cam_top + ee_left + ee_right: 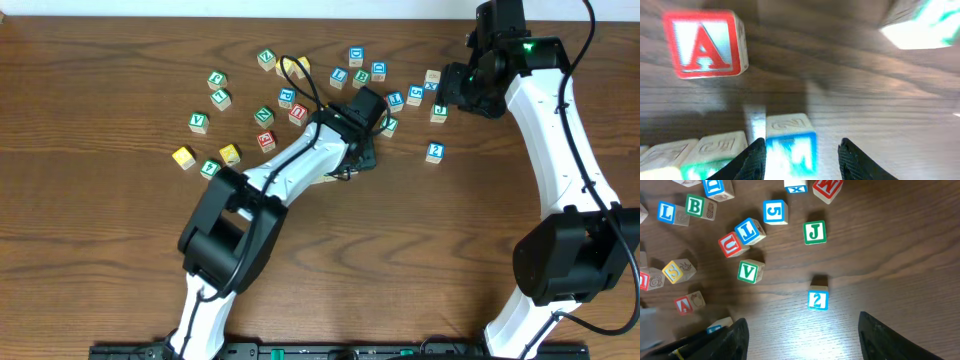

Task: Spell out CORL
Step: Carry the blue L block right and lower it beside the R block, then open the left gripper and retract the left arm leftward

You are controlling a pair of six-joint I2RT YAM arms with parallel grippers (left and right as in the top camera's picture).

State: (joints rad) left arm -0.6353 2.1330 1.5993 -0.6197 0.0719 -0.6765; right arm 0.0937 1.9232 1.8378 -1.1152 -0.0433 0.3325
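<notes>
The L cube (666,212) lies face up in the scattered cluster at the far middle of the table (90,250), just beside a B cube (695,206). One yellow cube (183,156) and a second yellow cube (230,154) sit at the cluster's near-left edge. A green cube (210,169) lies just beside and between them, its letter too small to read. A yellow and a green cube are lined up beside the left gripper. The left gripper (802,143) is low over the wood inside the cluster, fingers apart around a blue cube (791,150) whose letter is blurred. That cube sits against one finger with a gap to the other. The red A cube (705,45) stands near, beyond the tips. The right gripper (801,320) hangs above the cluster's right side, fingers spread wide with nothing between them. The 2 cube (817,300) lies just beyond them, with the J cube (814,232) farther on.
</notes>
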